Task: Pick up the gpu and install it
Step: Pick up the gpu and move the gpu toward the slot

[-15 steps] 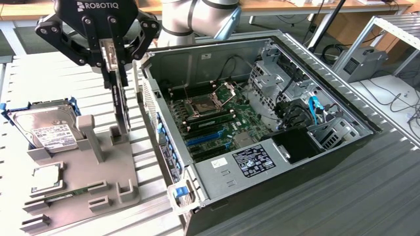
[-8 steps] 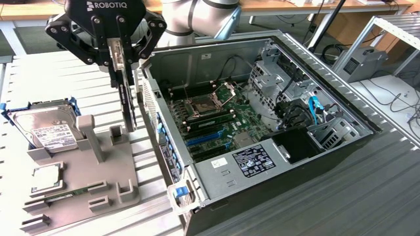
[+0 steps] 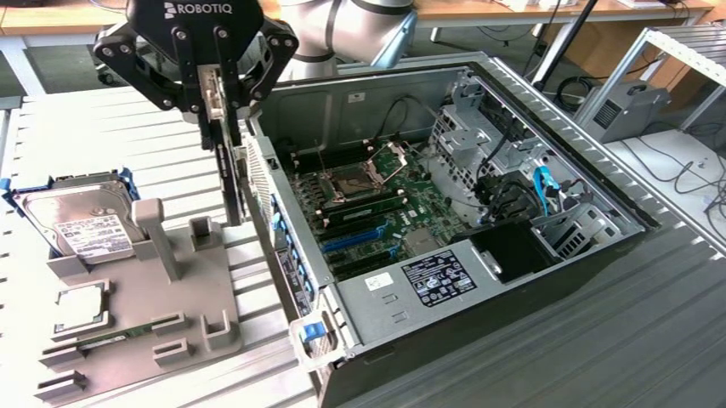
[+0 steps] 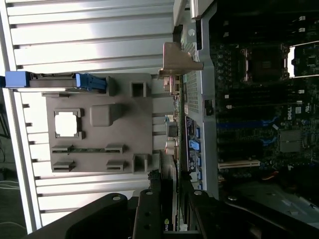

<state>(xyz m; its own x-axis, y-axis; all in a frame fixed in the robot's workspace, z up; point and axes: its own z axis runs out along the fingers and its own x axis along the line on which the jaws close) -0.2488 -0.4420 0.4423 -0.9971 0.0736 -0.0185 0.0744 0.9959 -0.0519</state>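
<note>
Exterior view: the Robotiq gripper (image 3: 221, 115) has its jaws pinched narrow on the top edge of the gpu (image 3: 235, 183). The card hangs straight down, edge-on, in the gap between the grey parts holder (image 3: 170, 289) and the rear wall of the open PC case (image 3: 522, 340). It looks lifted clear of the holder, though that's hard to be sure of from this angle. A hard drive (image 3: 80, 223) in a blue caddy, a CPU (image 3: 82, 306) and a memory stick (image 3: 114, 333) sit on the holder.

Wrist view: the gpu (image 4: 172, 132) runs edge-on out from between the fingers (image 4: 149, 216). Its silver bracket (image 4: 178, 59) is at the far end, just beside the PC case (image 4: 199, 89), with the motherboard (image 4: 259, 99) inside.
</note>
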